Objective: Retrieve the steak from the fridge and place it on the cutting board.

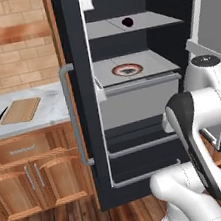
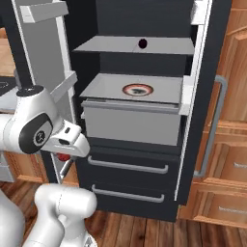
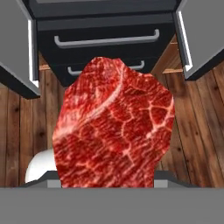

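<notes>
One steak (image 3: 113, 127), upright in claw, long axis vertical

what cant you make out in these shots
- Tool's fingertips: hand view, hidden behind the steak.
- Steak: right base view, just a red sliver under the robot's hand.
- Plate contents: too small in both base views.
- Cutting board surface detail: too small, left base view.

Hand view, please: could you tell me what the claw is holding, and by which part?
The claw holds the steak, gripped at the end nearest the camera. The contact itself is hidden by the meat, so the exact spot cannot be told.
</notes>
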